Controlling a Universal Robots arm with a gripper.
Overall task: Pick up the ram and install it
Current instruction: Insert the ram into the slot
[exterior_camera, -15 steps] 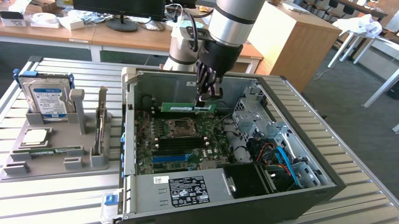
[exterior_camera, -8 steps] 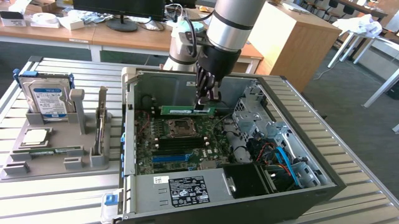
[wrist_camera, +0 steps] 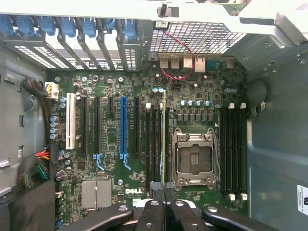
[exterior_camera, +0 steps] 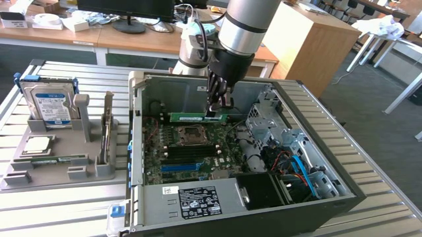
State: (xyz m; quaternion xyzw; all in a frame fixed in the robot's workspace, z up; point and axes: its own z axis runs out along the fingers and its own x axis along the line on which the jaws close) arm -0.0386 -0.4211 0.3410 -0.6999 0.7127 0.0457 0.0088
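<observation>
your gripper is down inside the open computer case, and its jaws are closed narrow on the ram, pinching it at the end toward the exterior view's right. in the exterior view the green stick hangs level, standing on its long edge with its face toward the camera, over the motherboard and close to the processor socket.

in the wrist view the ram shows edge-on as 1 thin pale-green line running straight out from between the fingers. it lies parallel to the black memory slots, just beside the socket and between it and the blue slot. whether its lower edge touches a slot, you cannot tell. a second bank of black slots sits on the other side of the socket, and a silver heatsink is near the fingers.

on the slatted worktop, at the exterior view's left and well apart from the case, you have a grey holder. the blue-labelled hard drive stands upright in it, the square silver chip lies flat in front of the drive, a narrow green board lies just beside the chip, and a card stands on edge toward the case
</observation>
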